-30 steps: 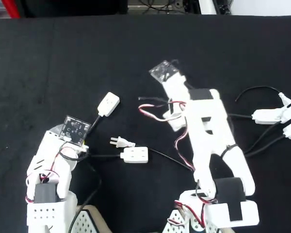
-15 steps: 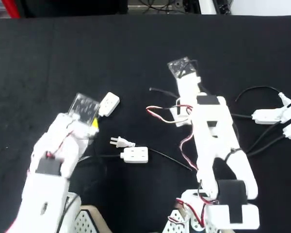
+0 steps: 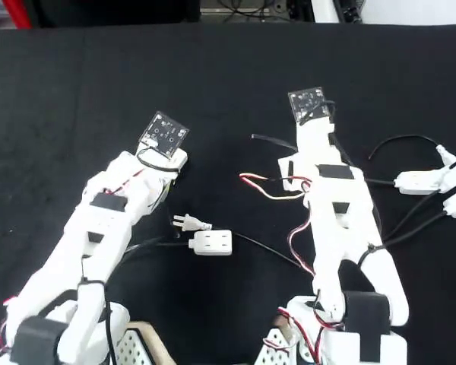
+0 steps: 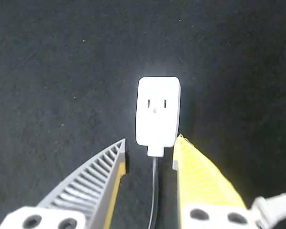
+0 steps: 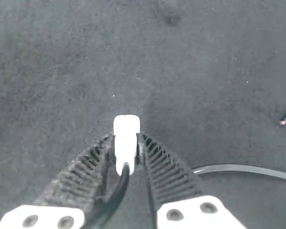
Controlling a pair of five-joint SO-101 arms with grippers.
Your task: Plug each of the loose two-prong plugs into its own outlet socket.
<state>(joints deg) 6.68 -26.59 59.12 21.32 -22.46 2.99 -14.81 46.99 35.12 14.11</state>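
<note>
Left end effector (image 4: 151, 140) now above socket (image 4: 158, 110)

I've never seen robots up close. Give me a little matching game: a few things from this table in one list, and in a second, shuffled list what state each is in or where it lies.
Things
1. left gripper
2. right gripper
3. loose two-prong plug

States
A. shut on a white connector with a black cord
B. lying free beside a white outlet block
C. open, one finger on each side of the cord end of an outlet socket

Pairs: 1-C; 2-A; 3-B
</note>
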